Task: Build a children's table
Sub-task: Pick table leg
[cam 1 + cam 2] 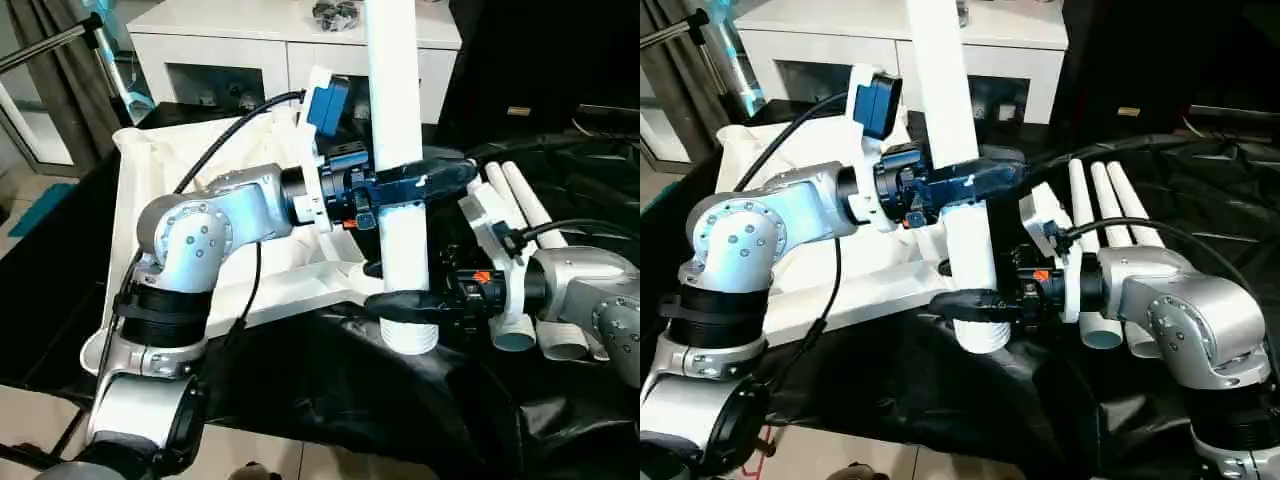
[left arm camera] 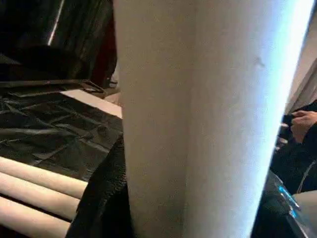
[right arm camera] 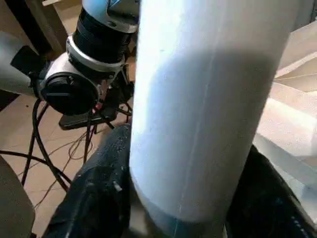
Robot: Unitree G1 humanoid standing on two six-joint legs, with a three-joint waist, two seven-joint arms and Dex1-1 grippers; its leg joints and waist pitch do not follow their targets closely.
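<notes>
Standing almost upright at the middle of the scene, one white table leg (image 1: 398, 130) serves as the landmark for everything else. Nearest the robot, at the leg's ribbed lower end, the right gripper (image 1: 408, 306) wraps its black fingers around the tube, one on each side, clamped against it just above the threaded tip. Higher up the same leg, the left gripper (image 1: 412, 183) is closed on the tube from the opposite side, its fingers pressed to the white surface.

Beneath the leg's foot lies crumpled black sheeting (image 1: 330, 390) covering the work surface. Just beside the leg, on the left arm's side and a little behind it, the white tabletop (image 1: 150, 200) lies on that sheeting, ribbed underside up. On the right arm's side of the leg, three more white legs (image 1: 1110, 205) lie side by side on the sheeting.

Beyond the leg stands a white cabinet (image 1: 230, 45) with glass doors. The left wrist view catches a person's hand (image 2: 302, 124) past the tube.
</notes>
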